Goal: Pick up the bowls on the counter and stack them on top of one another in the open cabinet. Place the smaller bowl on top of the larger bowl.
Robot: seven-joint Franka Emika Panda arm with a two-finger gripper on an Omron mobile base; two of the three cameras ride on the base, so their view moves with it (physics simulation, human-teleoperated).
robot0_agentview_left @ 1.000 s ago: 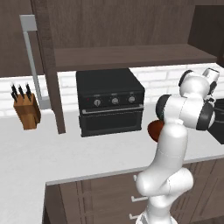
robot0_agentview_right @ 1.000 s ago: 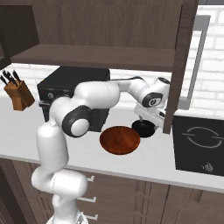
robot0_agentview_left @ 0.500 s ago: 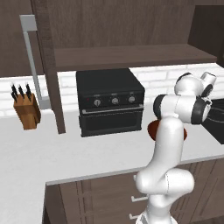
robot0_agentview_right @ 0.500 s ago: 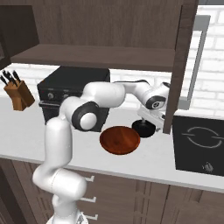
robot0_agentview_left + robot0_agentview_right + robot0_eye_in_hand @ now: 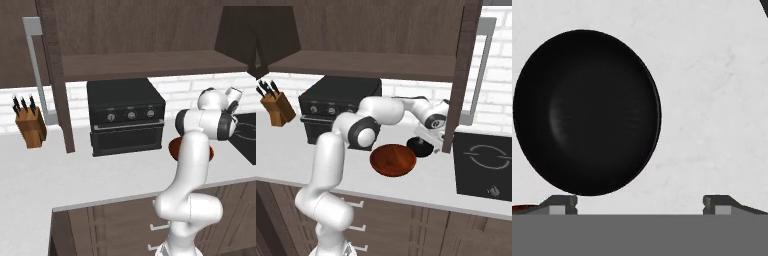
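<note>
The gripper (image 5: 640, 204) sits over the small black bowl (image 5: 587, 112), fingers spread wide and holding nothing. Next it should go down and pinch the bowl's rim, I think

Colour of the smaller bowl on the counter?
Glossy black; the smaller bowl shows best in the hand view.

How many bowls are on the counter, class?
2: the smaller bowl sits below the hand; the larger bowl lies beside it, nearer the counter edge. Neither is hidden.
</note>
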